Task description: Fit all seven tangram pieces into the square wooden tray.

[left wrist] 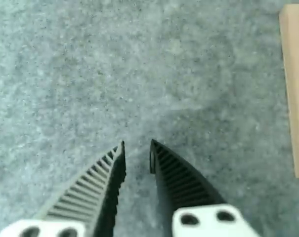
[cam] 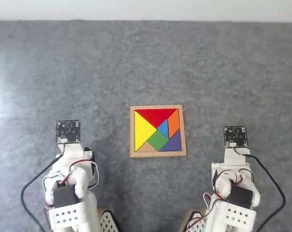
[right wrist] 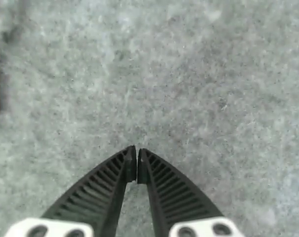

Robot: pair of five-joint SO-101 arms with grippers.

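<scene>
Left gripper (left wrist: 137, 148): jaws narrowly parted, holding nothing. Right gripper (right wrist: 137, 152): jaws closed tip to tip. Wooden tray (cam: 158, 107), tangram pieces (cam: 155, 117) seated inside, lies between both, beyond the jaw tips.

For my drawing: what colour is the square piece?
The square piece is green; see the high view.

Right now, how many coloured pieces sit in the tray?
6: red top, yellow left, blue centre, orange right, green below blue, purple bottom right. The tan bottom-left triangle may be a seventh or bare tray.
</scene>
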